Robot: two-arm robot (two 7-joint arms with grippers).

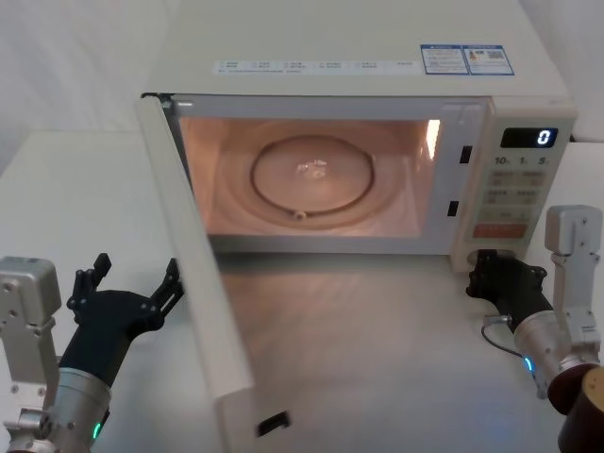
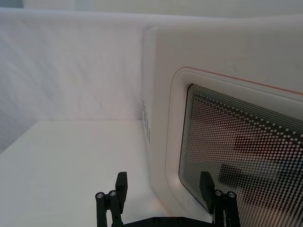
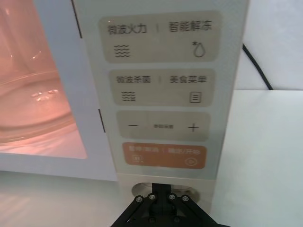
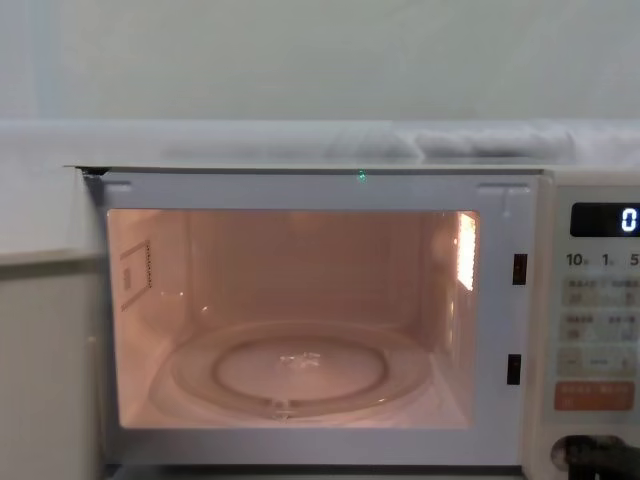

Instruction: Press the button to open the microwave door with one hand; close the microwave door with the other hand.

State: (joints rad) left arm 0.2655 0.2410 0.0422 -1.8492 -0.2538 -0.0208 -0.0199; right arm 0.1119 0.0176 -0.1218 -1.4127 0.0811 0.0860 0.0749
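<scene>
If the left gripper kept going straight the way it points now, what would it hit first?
Most likely the outer face of the open microwave door. The left gripper, fingers open, points at its window side, though how far off it is remains unclear.

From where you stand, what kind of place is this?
Probably a test bench staged as a kitchen: an open microwave door, a bare white table, and plain white backdrop. The right gripper is at the button.
</scene>
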